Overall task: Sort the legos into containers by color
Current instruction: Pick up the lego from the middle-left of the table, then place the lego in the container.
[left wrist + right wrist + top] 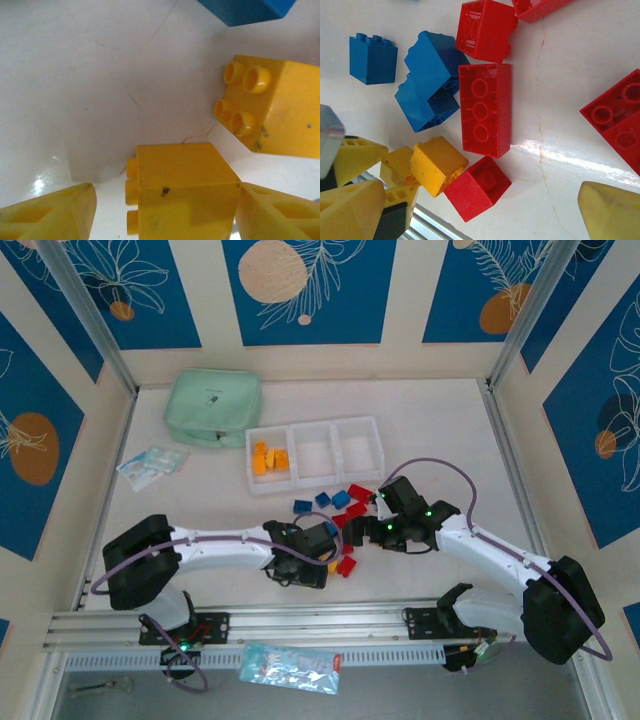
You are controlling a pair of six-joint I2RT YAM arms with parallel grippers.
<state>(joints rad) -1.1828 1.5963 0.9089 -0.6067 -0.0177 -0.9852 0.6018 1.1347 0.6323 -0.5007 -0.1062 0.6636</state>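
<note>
While the white tray lies across the far middle of the table, well apart from both arms, its three square compartments hold unequal loads. The left compartment carries a small heap of yellow-orange bricks packed close together, whereas the middle compartment and the right compartment show bare white floor. Loose legos lie on the table between the tray and the arms, with blue bricks nearest the tray's front wall and red bricks just beside them. The left gripper is low over the table with its jaws apart around a yellow brick. One fingertip touches the brick's side and the other stands off with a gap, so the brick is straddled rather than pinched. A second yellow brick lies near it, studs showing. The right gripper hangs spread wide over a cluster of bricks. A long red brick is there, a small red brick touches an orange brick, and two blue bricks lie against each other. A mint green pouch lies behind the tray's left end.
</note>
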